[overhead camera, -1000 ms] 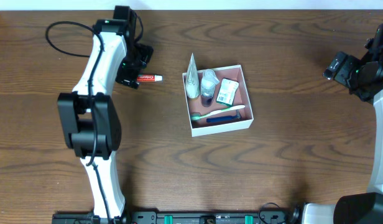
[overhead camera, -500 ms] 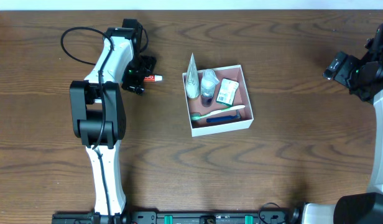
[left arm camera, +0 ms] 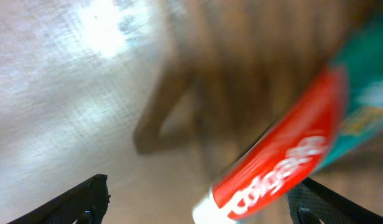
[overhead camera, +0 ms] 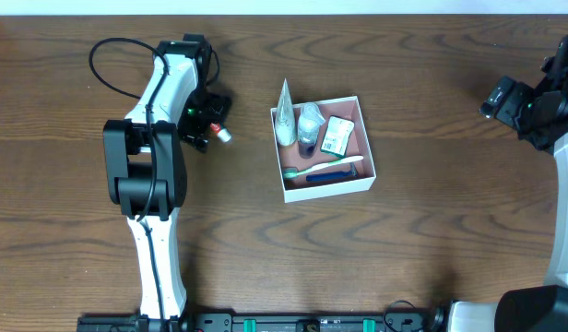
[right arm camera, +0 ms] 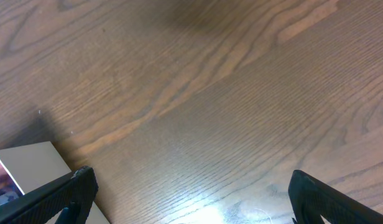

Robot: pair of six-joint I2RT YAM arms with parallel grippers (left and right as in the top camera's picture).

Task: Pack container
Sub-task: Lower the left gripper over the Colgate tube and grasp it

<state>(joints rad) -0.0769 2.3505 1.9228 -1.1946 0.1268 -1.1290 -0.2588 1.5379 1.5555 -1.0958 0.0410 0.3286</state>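
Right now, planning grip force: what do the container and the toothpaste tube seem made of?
The container: likely cardboard, with matte white walls, a dull pink inside and thin edges. The toothpaste tube: probably soft plastic laminate, with a smooth printed red and green skin; it is blurred, so uncertain.

Container [overhead camera: 332, 188] mid-desk, crowded: pouch [overhead camera: 284, 115], bottle [overhead camera: 309, 124], packet [overhead camera: 337, 135], toothbrush [overhead camera: 325, 168]; bare floor by right wall. Left arm [overhead camera: 159, 88] bars left side, front edge to back. Open wood from container to right gripper [overhead camera: 505, 101] at right edge.
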